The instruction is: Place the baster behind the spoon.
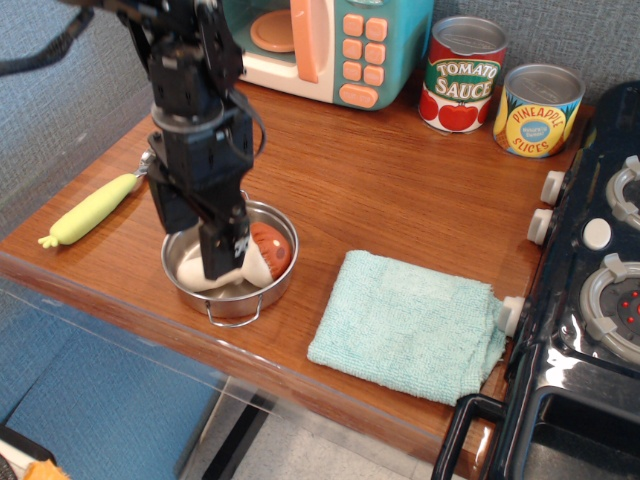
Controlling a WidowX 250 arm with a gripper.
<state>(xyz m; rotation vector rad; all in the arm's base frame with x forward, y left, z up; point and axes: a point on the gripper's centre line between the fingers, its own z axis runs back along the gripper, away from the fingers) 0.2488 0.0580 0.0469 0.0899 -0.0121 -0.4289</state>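
The baster (262, 255), a cream-stemmed toy with a reddish-brown cap, lies in the round steel pot (268, 297) near the table's front edge. My black gripper (200, 248) is open, with its fingers over the pot, above the baster's stem, which it mostly hides. The spoon (92, 208) lies to the left of the pot, its yellow-green handle pointing to the front left. Its silver bowl is mostly hidden behind the gripper.
A light blue cloth (408, 325) lies right of the pot. A toy microwave (330, 45) stands at the back, with a tomato sauce can (461, 75) and a pineapple can (537, 110) beside it. A black stove (600, 280) borders the right side.
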